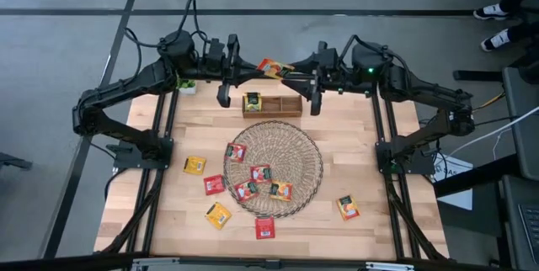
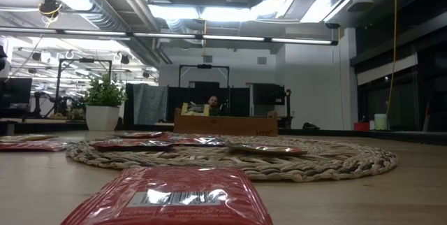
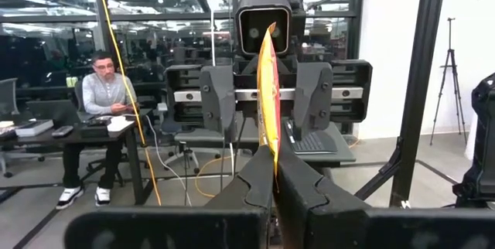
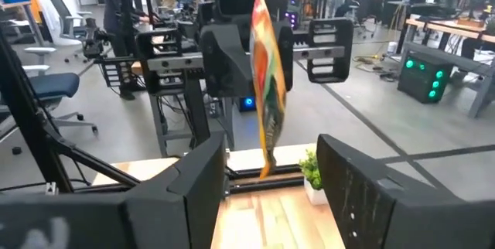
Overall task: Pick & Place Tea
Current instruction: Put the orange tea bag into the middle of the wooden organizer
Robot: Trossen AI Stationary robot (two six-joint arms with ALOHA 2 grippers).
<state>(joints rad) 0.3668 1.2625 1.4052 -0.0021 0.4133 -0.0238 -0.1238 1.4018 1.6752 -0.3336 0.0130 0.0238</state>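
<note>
A red, yellow and green tea sachet [image 1: 274, 67] hangs in the air above the table's far edge, between my two grippers, which face each other. My left gripper [image 3: 276, 173] is shut on it. My right gripper [image 4: 271, 179] is open, its fingers standing on either side of the sachet [image 4: 267, 71] without touching it. Several more sachets lie on the round wicker mat [image 1: 313, 149]. Others lie flat on the table around it, such as the red one [image 1: 264, 227] that fills the low view's foreground [image 2: 171, 197]. My left gripper pinches the sachet between its two fingers [image 3: 255, 183] at the edge nearest to it [image 3: 272, 147]. It comes level from the table's left. The sachet is lifted clear, stands on edge and sticks out past the fingertips toward my right gripper.
A wooden box [image 1: 283, 105] with one sachet [image 1: 252, 103] in it stands just beyond the mat, under the grippers. A small potted plant [image 1: 186, 86] stands at the far left corner. Loose sachets [image 1: 195, 165] [image 1: 348, 208] lie to the left and right of the mat. A person [image 3: 104, 94] sits beyond the table.
</note>
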